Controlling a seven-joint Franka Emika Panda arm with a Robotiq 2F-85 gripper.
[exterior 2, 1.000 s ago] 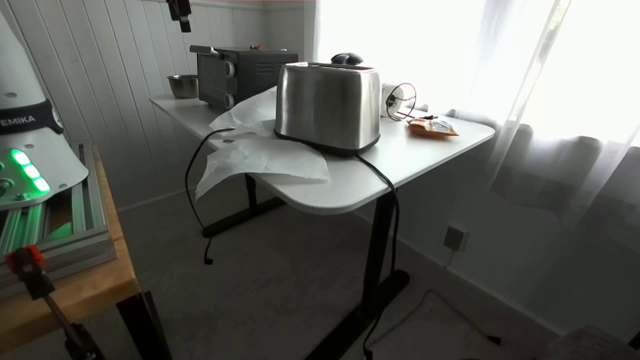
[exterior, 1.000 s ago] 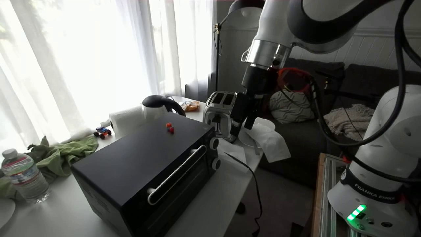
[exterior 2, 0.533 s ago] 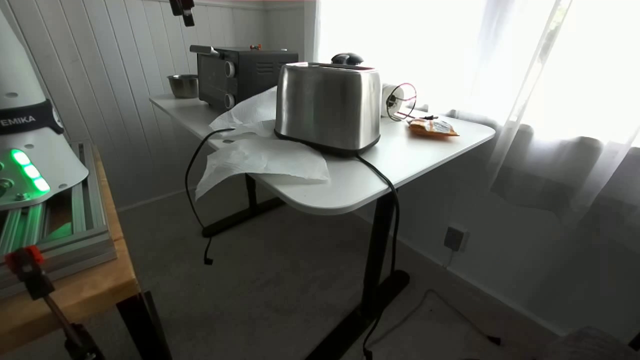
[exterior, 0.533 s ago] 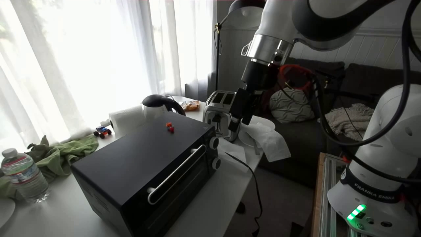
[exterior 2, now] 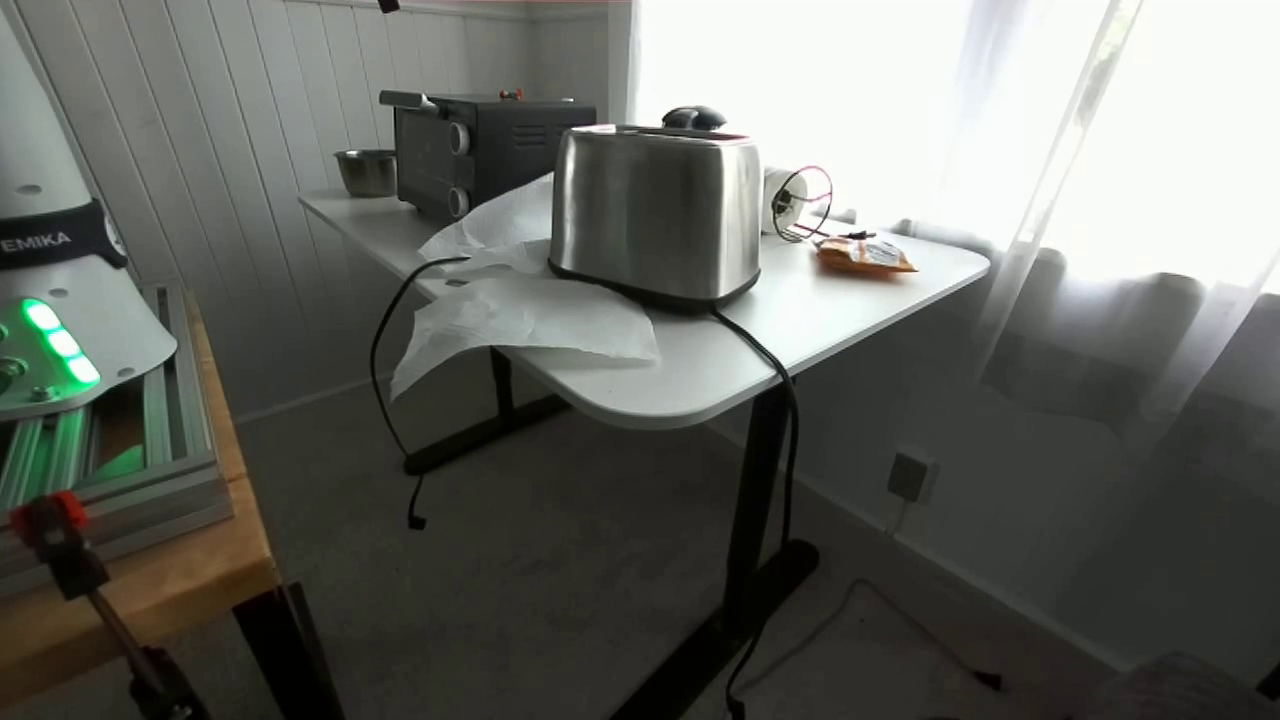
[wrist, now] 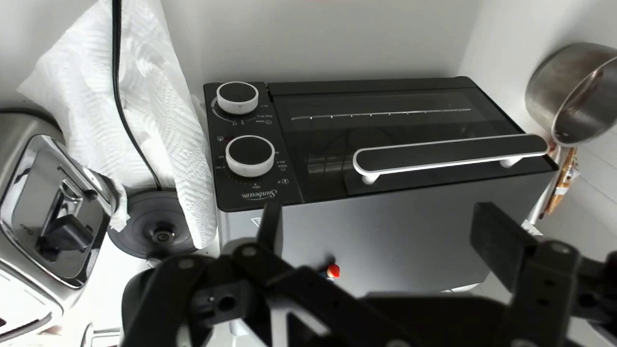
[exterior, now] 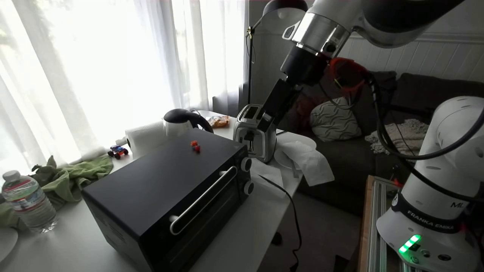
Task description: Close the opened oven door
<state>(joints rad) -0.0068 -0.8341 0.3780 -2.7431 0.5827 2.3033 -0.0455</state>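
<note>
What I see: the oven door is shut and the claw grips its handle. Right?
Not quite: the claw isn't gripping anything; the wrist view shows it open, clear of the handle. The oven door is indeed shut.

Light: daylight through the curtain (exterior: 151,45), burnt out to white in both exterior views, folds only partly legible. Shade: sofa (exterior: 342,170), near black; floor (exterior 2: 560,560), dim grey. Colour cast: green, from the status light (exterior 2: 62,342), spilling onto the rails (exterior 2: 60,450). Sheen: toaster (exterior 2: 655,215), soft vertical highlights. Wrist view: brighter; table (wrist: 111,279) bleached white; pinpoint glints in a line across the dark door (wrist: 395,127); gripper (wrist: 380,229) blurred in the foreground.
</note>
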